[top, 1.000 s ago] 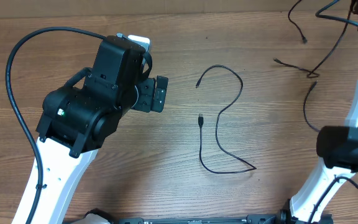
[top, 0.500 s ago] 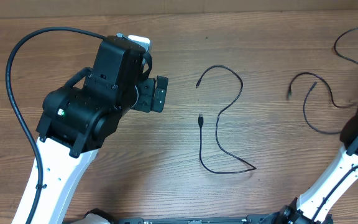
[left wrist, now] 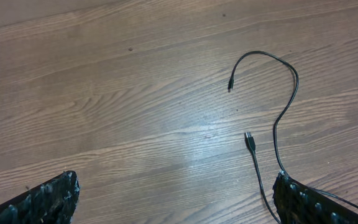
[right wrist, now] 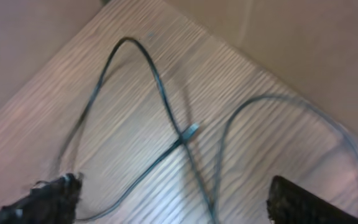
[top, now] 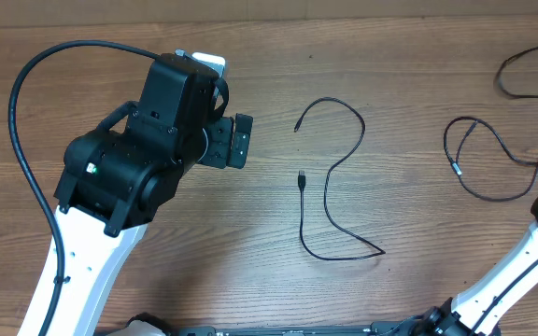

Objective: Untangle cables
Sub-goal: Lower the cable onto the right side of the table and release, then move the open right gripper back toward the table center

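While left jaws and right jaws both gape empty, S-shaped cable (top: 326,196) mid-table, looped cable (top: 493,199) near right edge

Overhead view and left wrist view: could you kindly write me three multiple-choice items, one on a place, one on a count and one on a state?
1. Where does the S-shaped cable lie?
A. middle of the table, alone
B. in a box
C. hanging off the edge

2. How many of its plug ends show?
A. none
B. one
C. two

3. The left pincer is:
A. shut on a cable
B. open, empty
C. shut, empty

Key: 1A, bare wood lies all round it; 2C, both plug ends lie free; 3B, its fingers stand wide apart with nothing held between them.
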